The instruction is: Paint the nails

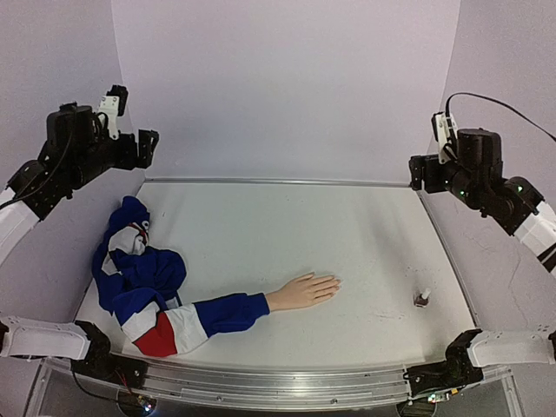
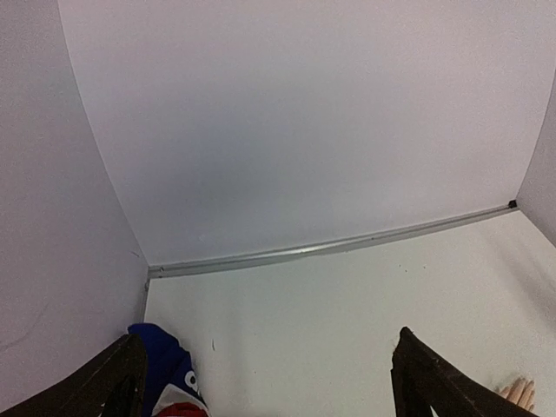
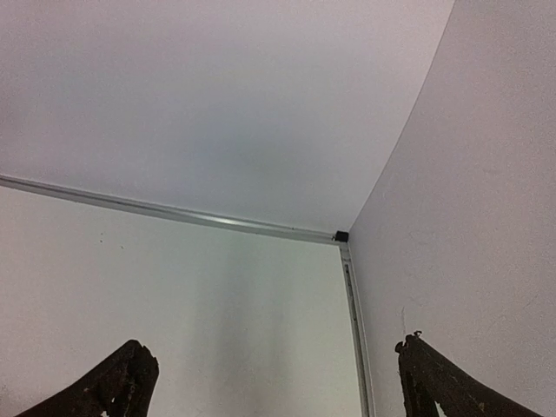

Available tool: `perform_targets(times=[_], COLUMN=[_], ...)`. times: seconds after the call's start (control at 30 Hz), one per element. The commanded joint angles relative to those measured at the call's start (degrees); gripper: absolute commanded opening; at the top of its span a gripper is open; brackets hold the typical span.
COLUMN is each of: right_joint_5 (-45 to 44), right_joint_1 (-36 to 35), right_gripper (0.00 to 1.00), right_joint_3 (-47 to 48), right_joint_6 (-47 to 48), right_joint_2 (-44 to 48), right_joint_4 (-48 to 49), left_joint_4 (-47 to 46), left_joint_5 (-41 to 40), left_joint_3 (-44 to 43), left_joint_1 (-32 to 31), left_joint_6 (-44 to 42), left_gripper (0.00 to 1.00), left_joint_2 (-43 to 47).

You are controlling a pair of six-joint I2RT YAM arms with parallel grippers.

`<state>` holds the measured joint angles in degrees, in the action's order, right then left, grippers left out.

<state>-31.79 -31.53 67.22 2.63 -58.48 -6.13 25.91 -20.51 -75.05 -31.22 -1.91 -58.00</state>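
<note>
We find the nails (image 1: 334, 282) at the tips of the hand (image 1: 300, 292), too small for us to tell one from another. The hand lies flat a little in front of the middle of the table (image 1: 261, 221), fingers pointing right. From its wrist the sleeve (image 1: 221, 314) runs left and bunches into a blue, white and red heap close to the left edge. To the right of the fingers, well apart from them and near the right edge, the bottle (image 1: 422, 299) stands upright with its pale cap on; we cannot tell what is inside. Bare tabletop lies between fingertips and bottle, and from the hand back to the rail (image 1: 278, 181) along the far edge, where the back wall (image 1: 287, 87) rises. Side walls close in left and right, and a metal bar (image 1: 261, 384) bounds the near edge by the arm bases. The left gripper (image 1: 146, 146) hangs high over the back-left corner, jaws spread wide with nothing between them. The right gripper (image 1: 418, 172) hangs high over the back-right corner, likewise wide apart and holding nothing.
</note>
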Motion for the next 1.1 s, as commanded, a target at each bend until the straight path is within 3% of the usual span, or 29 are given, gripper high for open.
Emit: perform_targets(times=[0.0,0.2,0.53,0.8,1.07], right_joint_5=[7.4,15.4,27.1,35.5,35.1], right_joint_1=[7.8,17.6,25.7,27.1,27.4], right_gripper=[0.98,0.98,0.98,0.83,0.65], right_joint_3=[-1.3,-5.4,-23.5,-34.3,-35.3], right_joint_6=[-6.9,-16.7,-38.2,-44.9,-45.8], right_joint_2=[-2.8,-6.8,-5.7,-5.6,-6.7], right_joint_4=[-3.4,-12.0,-21.8,-21.5,-21.6], left_joint_4=[-4.2,-6.3,-10.5,-13.0,-14.9], left_joint_5=[6.8,13.9,25.4,29.2,31.3], left_joint_3=[2.9,5.4,5.0,6.0,6.8], left_joint_1=[5.1,8.3,5.8,3.4,2.8], left_joint_6=[6.3,9.8,13.4,15.0,16.8], left_gripper=[0.99,0.99,0.99,0.99,0.99], left_joint_2=[-3.0,-9.2,-19.5,-20.9,-21.1])
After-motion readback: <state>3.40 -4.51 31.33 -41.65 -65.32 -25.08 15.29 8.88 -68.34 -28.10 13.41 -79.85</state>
